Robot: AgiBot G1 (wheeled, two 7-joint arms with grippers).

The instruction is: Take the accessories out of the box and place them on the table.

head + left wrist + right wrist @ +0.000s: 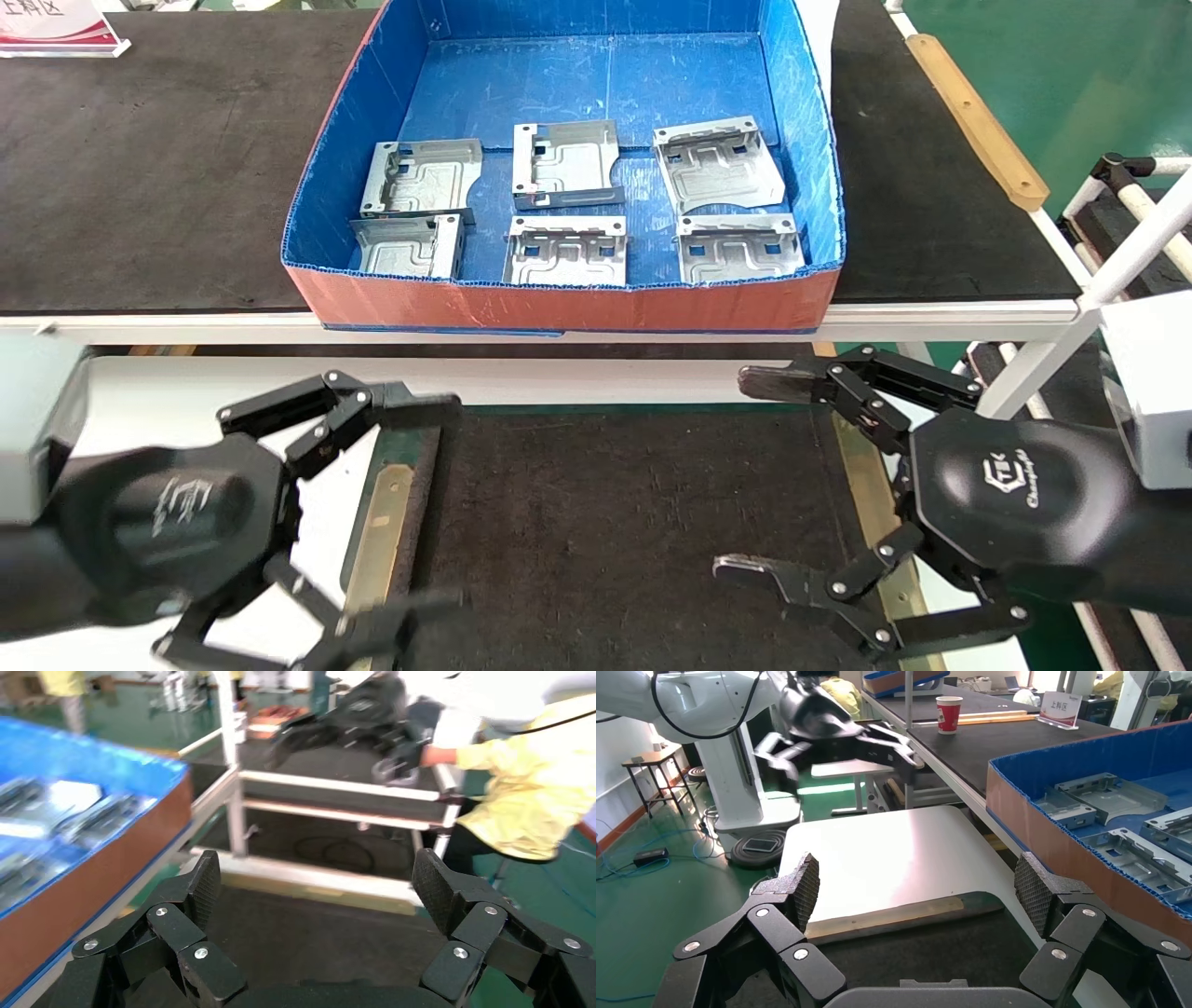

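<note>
Green painted floor (659, 903) all around, glossy under bright overhead light. Long black-topped bench (140, 158) with white rim at the back, carrying a red-and-white sign (56, 28) at its far left corner and a red paper cup (948, 714). White tube-frame rack (337, 804) standing beside the bench. Small wooden side table (649, 766) farther off on the floor, with a round black base (758, 850) and blue cables (638, 860) lying nearby. Person in yellow jacket (527, 783) near the rack.

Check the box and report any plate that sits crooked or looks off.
In the box, the back-right plate sits rotated against the other five, which lie roughly square. Nothing looks spilled or damaged. All six plates remain inside.
</note>
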